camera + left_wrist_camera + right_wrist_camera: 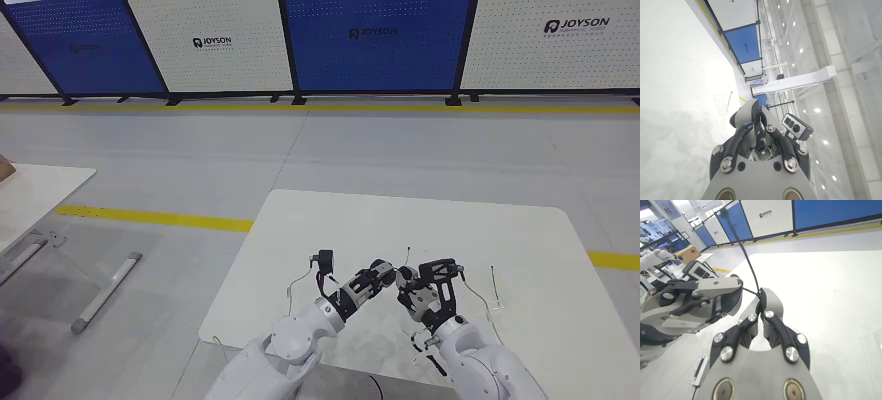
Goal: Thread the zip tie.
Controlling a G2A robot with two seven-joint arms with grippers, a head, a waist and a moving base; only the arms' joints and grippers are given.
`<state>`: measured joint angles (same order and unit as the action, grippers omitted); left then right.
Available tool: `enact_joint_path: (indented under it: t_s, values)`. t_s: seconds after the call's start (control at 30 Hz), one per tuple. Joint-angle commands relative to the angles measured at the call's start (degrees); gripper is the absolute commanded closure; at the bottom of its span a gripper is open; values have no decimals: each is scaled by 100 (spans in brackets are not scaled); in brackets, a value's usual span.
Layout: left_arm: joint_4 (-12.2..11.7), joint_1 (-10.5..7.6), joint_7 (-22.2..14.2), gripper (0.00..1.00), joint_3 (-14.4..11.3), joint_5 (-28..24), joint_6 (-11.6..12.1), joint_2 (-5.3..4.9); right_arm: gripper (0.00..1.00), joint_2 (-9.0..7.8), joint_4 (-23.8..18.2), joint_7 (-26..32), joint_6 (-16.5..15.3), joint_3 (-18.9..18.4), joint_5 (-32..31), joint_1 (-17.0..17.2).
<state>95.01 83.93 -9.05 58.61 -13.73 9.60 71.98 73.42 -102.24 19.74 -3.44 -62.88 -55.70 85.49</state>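
My right gripper [760,293] is squeezed tight on the zip tie [747,258]. Both of its pads press together on the thin black strap. From that pinch the long part of the strap goes up into the air and leans away toward the far wall. Its far end looks thick and fuzzy, so I cannot tell what part that is. A short bit of the same strap runs sideways from my right fingertips to my left gripper [740,289], which is just beside it, tip almost to tip. My left gripper is squeezed tight too, and in its own wrist view a thin dark strip lies pinched across its pads. I hold both grippers up above the white table [400,215], over the near middle part of it, and the zip tie is up in the air with them. A second zip tie [494,285] lies flat on the table on my right side, well apart from my grippers. It is black, thin and a little bent. Close to my right arm, by the near edge of the table, lies a small white flat thing [698,368] with a dark stick on it, and I cannot tell what it is. Past the table the grey floor has a yellow line [150,215]. Behind that stand blue and white wall panels [375,45].
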Motion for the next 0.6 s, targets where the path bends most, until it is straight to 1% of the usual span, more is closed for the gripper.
enact_joint_path:
  t_s: [0.0, 0.57]
  values:
    - [26, 17, 3, 100, 13, -2, 35, -3, 100, 2, 16, 21, 7, 10, -2, -16]
    - [249, 191, -74, 100, 152, -52, 345, -36, 100, 19, 197, 184, 53, 132, -46, -121]
